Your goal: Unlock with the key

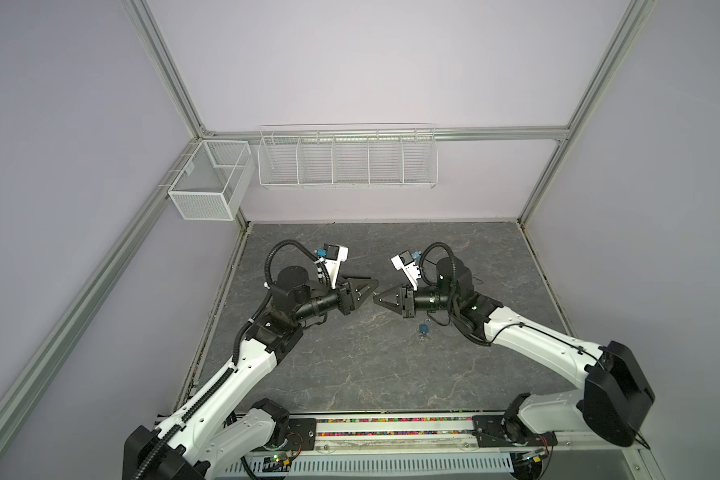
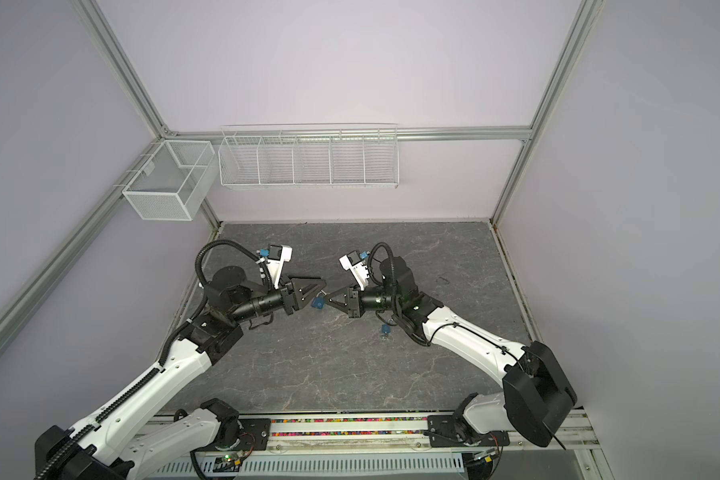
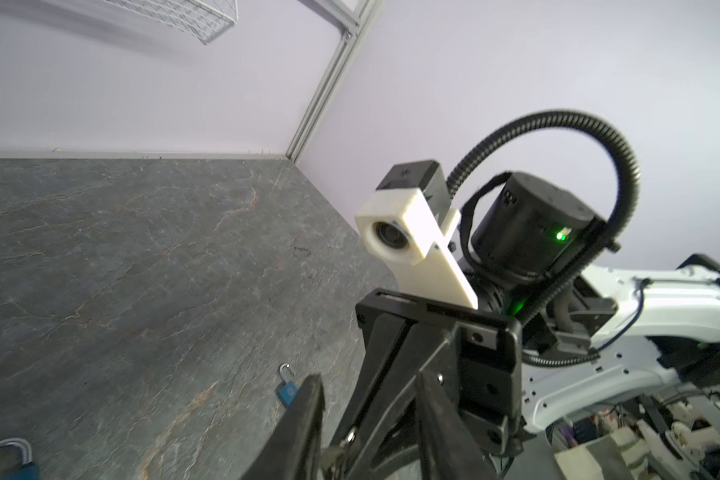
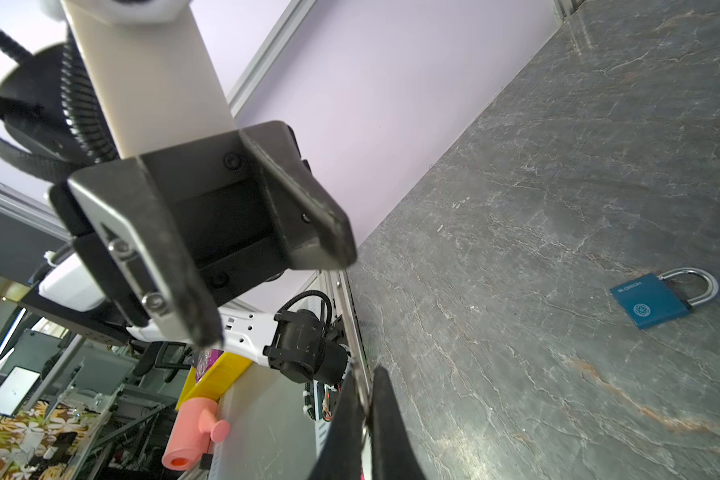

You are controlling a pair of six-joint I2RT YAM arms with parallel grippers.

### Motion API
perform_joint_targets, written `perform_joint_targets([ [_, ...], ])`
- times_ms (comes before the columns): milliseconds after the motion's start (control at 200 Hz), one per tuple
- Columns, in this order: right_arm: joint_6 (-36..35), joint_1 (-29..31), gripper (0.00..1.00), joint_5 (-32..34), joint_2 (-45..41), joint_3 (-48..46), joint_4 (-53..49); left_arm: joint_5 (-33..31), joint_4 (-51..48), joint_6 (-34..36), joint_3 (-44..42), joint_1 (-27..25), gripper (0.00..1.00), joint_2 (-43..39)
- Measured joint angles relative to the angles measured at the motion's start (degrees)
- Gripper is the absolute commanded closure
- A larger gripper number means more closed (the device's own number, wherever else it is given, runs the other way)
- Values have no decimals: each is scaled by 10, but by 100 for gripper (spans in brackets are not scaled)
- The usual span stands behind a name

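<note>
1. A thin silvery metal key [image 4: 362,395] is pinched between the closed jaws of the right gripper [image 1: 378,301], right at their tips.
2. The left gripper [image 4: 275,297] is seen partly open, and nothing is held in it.
3. A blue rectangular padlock with a closed steel shackle [image 4: 651,303] is found lying flat on the grey marbled table [image 1: 350,374], well below the left gripper's tips and gripped by neither arm.
4. A second small blue padlock [image 3: 287,390], its shackle swung open, is seen near the right arm; it could be mistaken for the target.
5. If the key is pushed at the unheld lock, the lock is likely to be slid away.
6. The key could be twisted out of so shallow a pinch, and the two grippers, set close together, could be knocked against each other.
</note>
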Motion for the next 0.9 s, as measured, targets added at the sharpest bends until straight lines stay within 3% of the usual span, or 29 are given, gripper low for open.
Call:
perform_joint_targets([
  [165, 49, 0, 94, 14, 2, -26, 65, -27, 35, -41, -27, 0, 63, 1],
  [360, 89, 6, 94, 30, 16, -28, 120, -26, 92, -79, -41, -4, 70, 22],
  [650, 107, 17, 94, 40, 22, -28, 151, -28, 115, -97, -43, -9, 96, 36],
  [780, 103, 17, 81, 40, 22, -28, 148, -32, 111, -91, -43, -9, 100, 36],
  [900, 90, 17, 77, 41, 22, -28, 134, -31, 97, -79, -42, -9, 100, 36],
])
